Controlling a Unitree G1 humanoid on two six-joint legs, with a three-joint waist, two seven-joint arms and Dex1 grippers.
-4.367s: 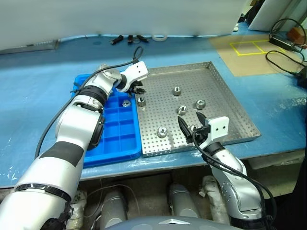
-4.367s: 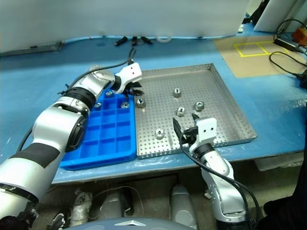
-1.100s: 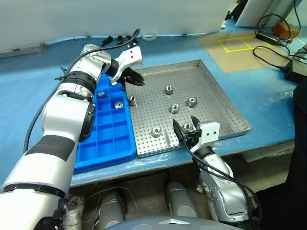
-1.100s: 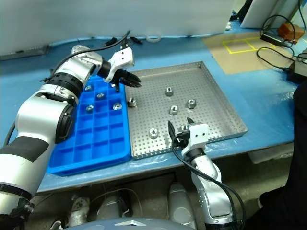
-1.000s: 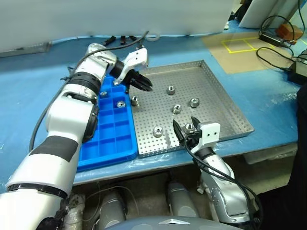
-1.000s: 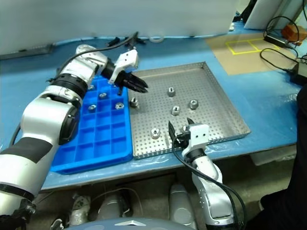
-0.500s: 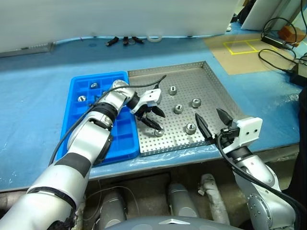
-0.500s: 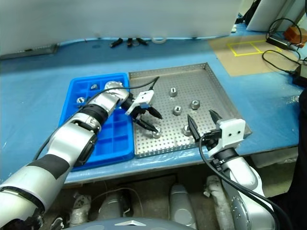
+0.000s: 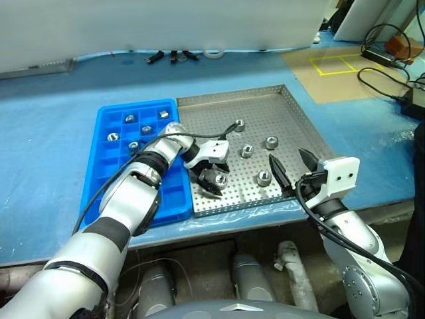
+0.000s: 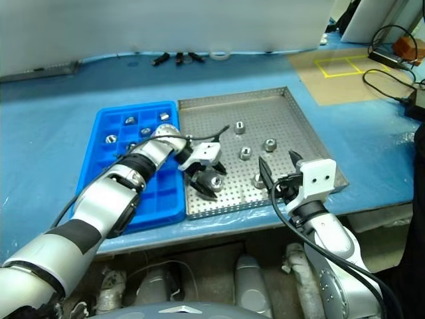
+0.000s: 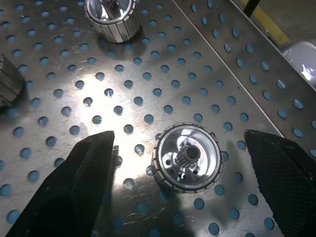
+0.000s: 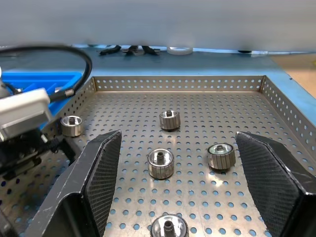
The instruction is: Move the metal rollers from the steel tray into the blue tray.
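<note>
The steel tray (image 9: 302, 126) holds several metal rollers, among them ones at the far middle (image 9: 239, 124), the centre (image 9: 247, 151) and the right (image 9: 271, 141). My left gripper (image 9: 214, 181) is down in the tray's near left part, open. A roller (image 11: 187, 157) stands on end between its fingers (image 11: 74, 187), with a gap on each side. My right gripper (image 9: 286, 155) hangs open above the tray's near right edge, holding nothing, with a roller (image 9: 263, 177) just left of it. The blue tray (image 9: 99, 173) lies left of the steel tray, with several rollers (image 9: 113, 137) in its far compartments.
Another roller (image 12: 72, 125) stands by the steel tray's left rim, behind my left arm. Small black parts and a white ring (image 9: 214, 52) lie at the table's far edge. Cables (image 9: 388, 70) and yellow tape marks (image 9: 335, 64) are at the far right.
The left gripper swung from the trays' far end down to the roller near the front of the steel tray and opened around it. The right gripper rose above the tray's front edge.
</note>
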